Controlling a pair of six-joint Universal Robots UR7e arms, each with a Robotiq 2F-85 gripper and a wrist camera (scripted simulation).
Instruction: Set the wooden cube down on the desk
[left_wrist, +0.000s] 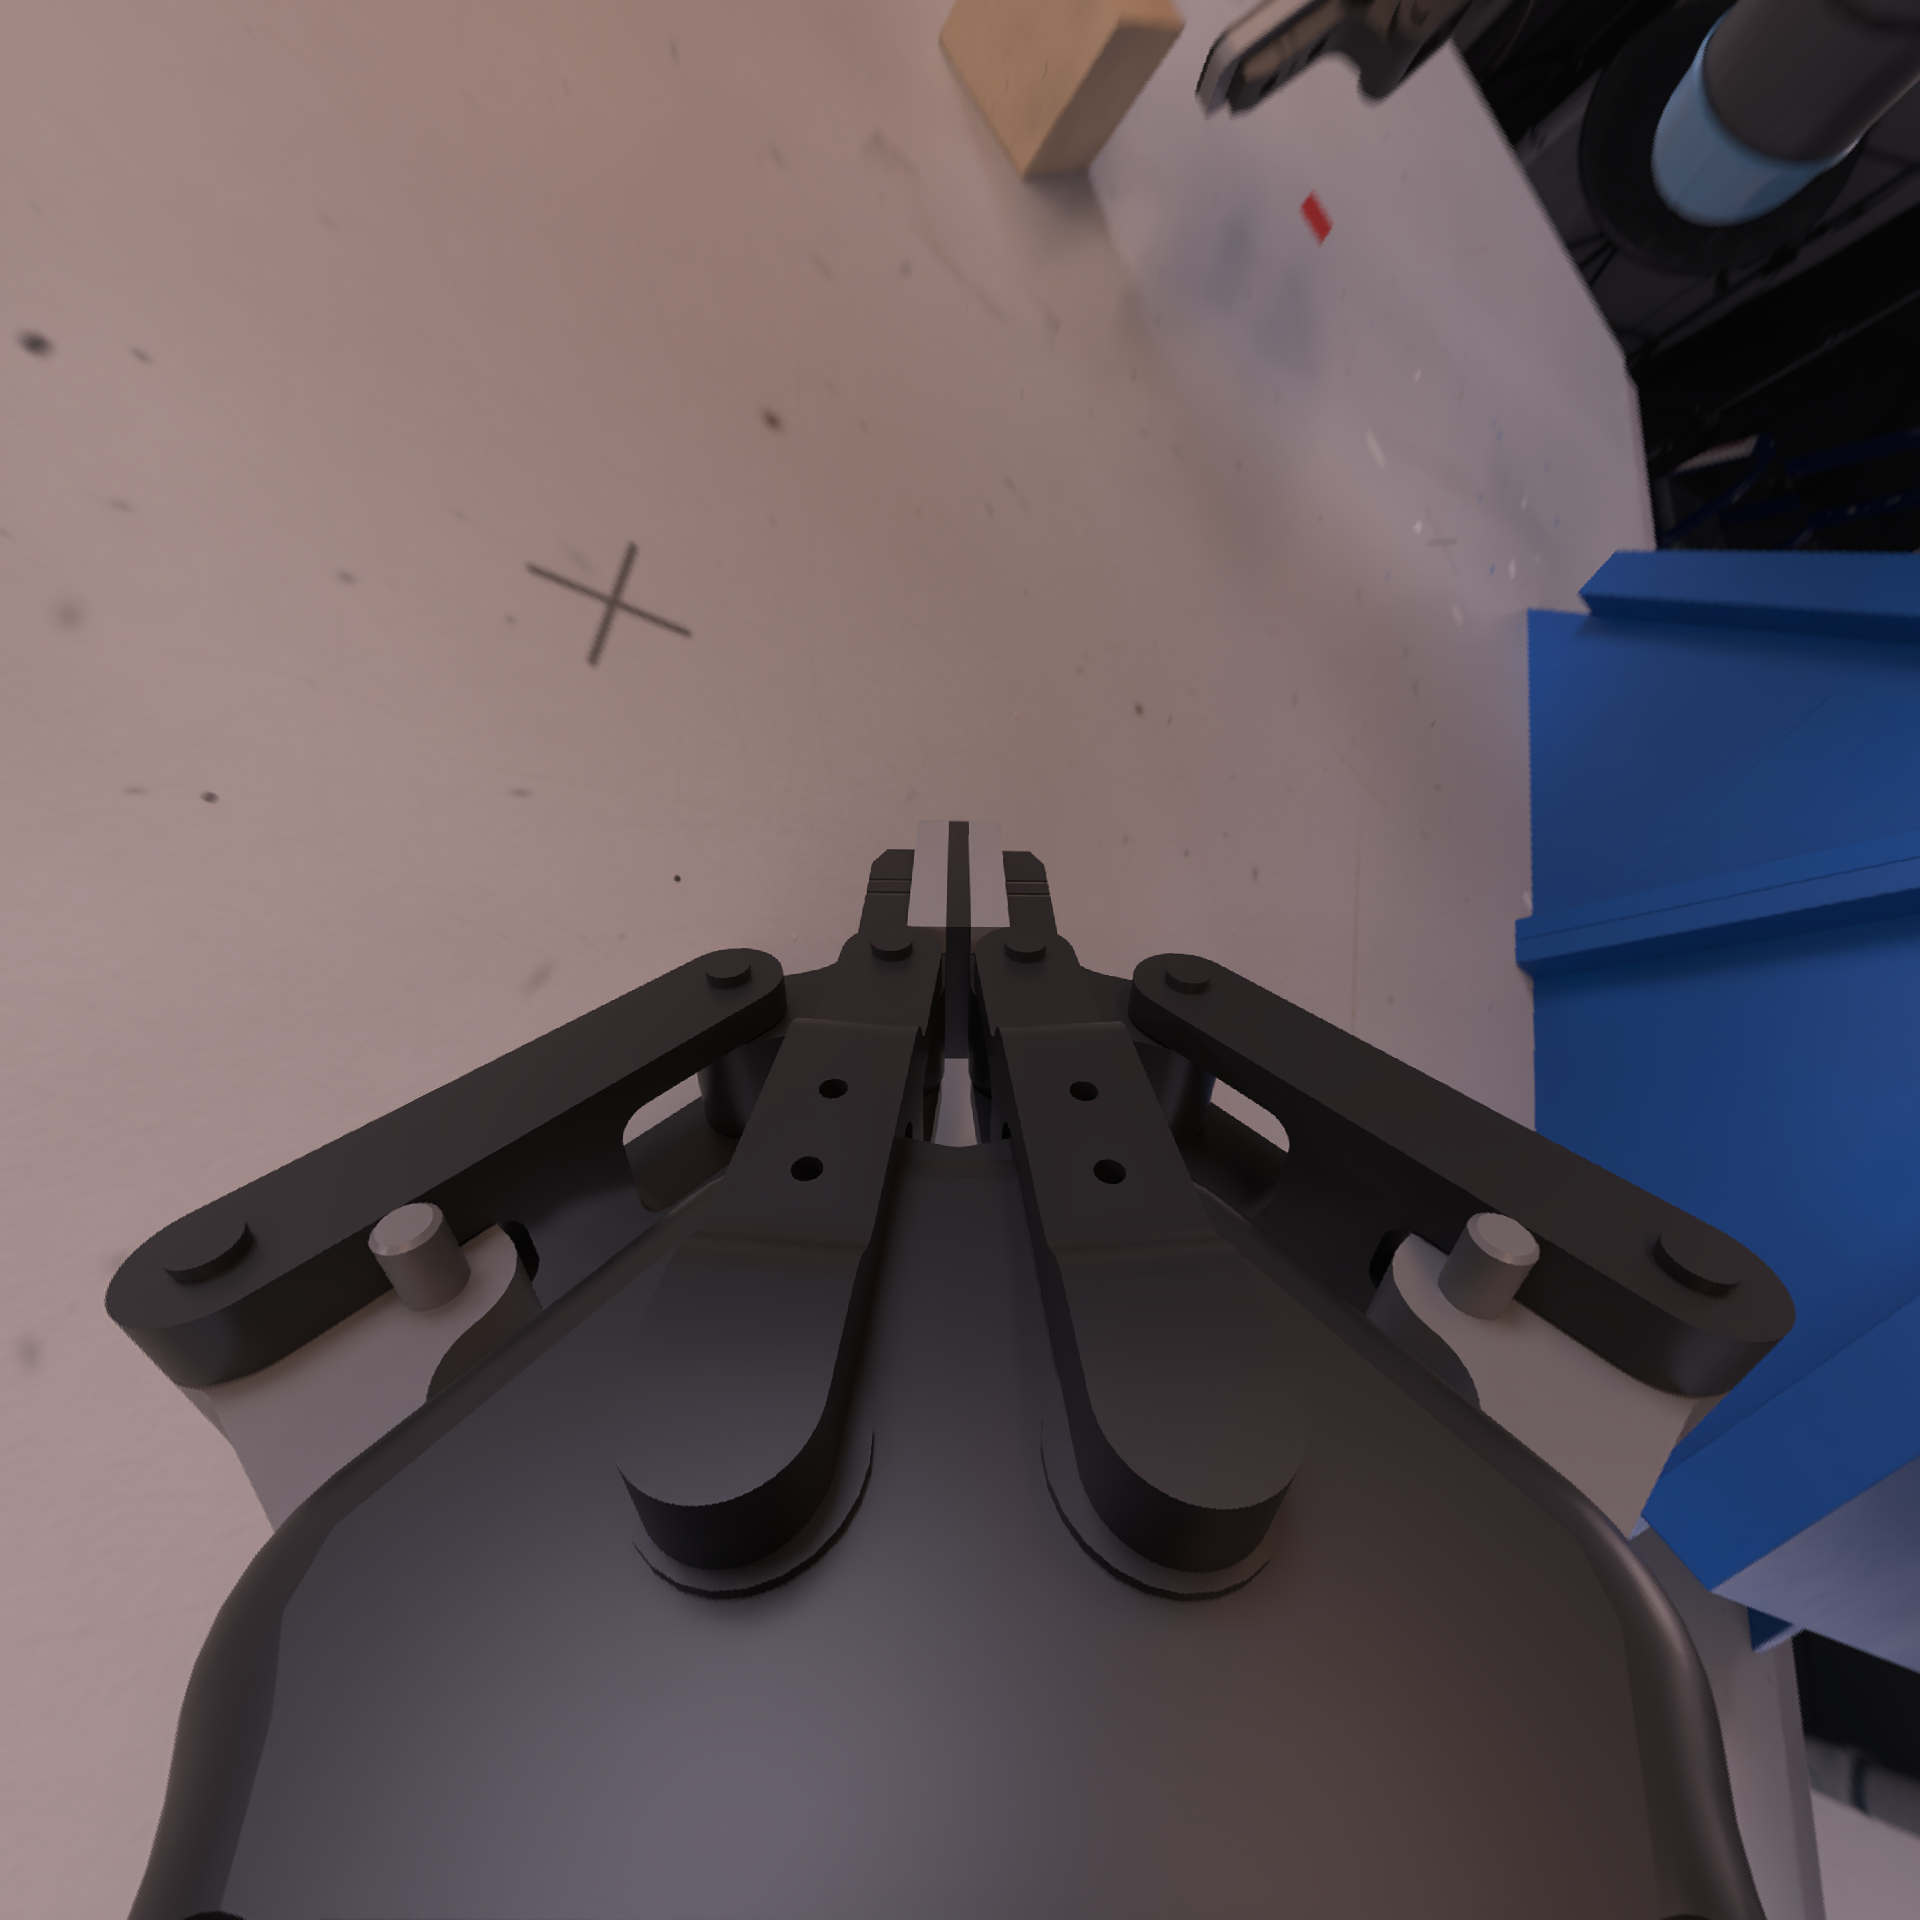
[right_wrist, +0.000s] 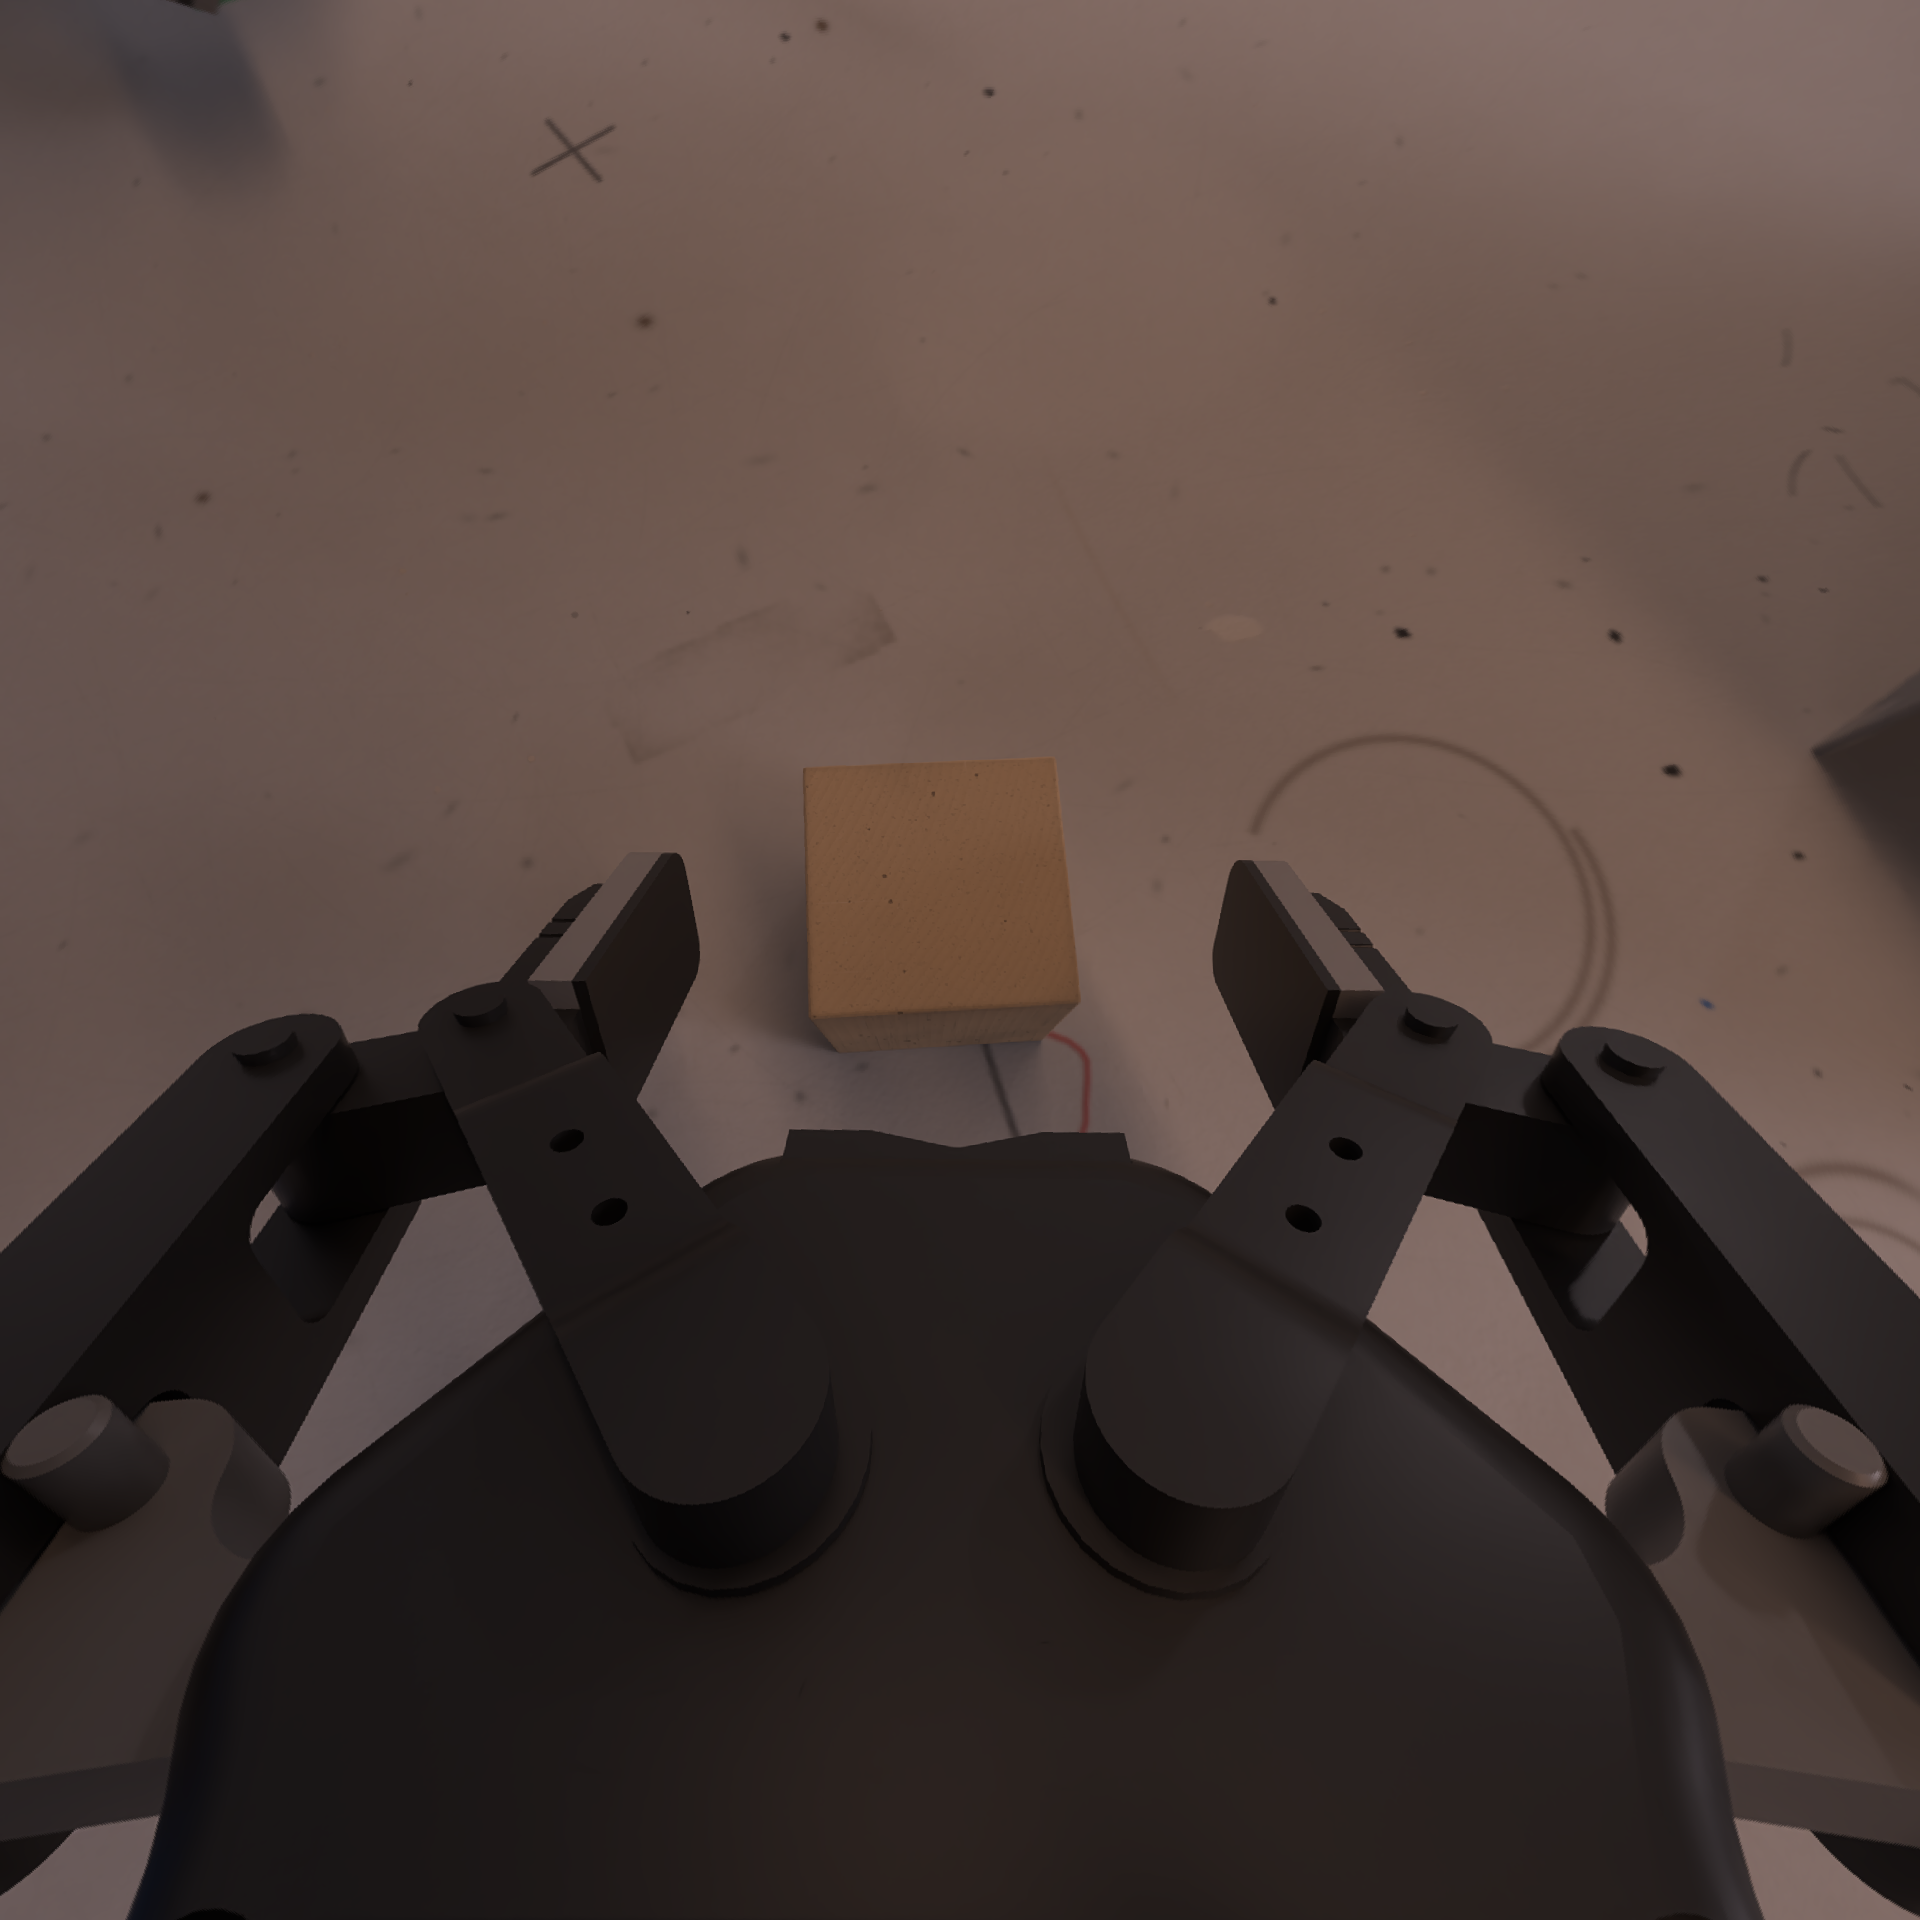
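The left wrist view looks steeply down along its left gripper (left_wrist: 958, 873) onto the desk (left_wrist: 416, 312), high up, a blue bin (left_wrist: 1714, 935) at its right edge. The right wrist view hangs lower, close over the wooden cube (right_wrist: 938, 894). Both catch that cube and the pencilled cross (left_wrist: 610, 603).

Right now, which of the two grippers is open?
The right gripper: its fingers are spread wide, with the wooden cube on the desk between them, untouched. The left gripper is shut, empty.
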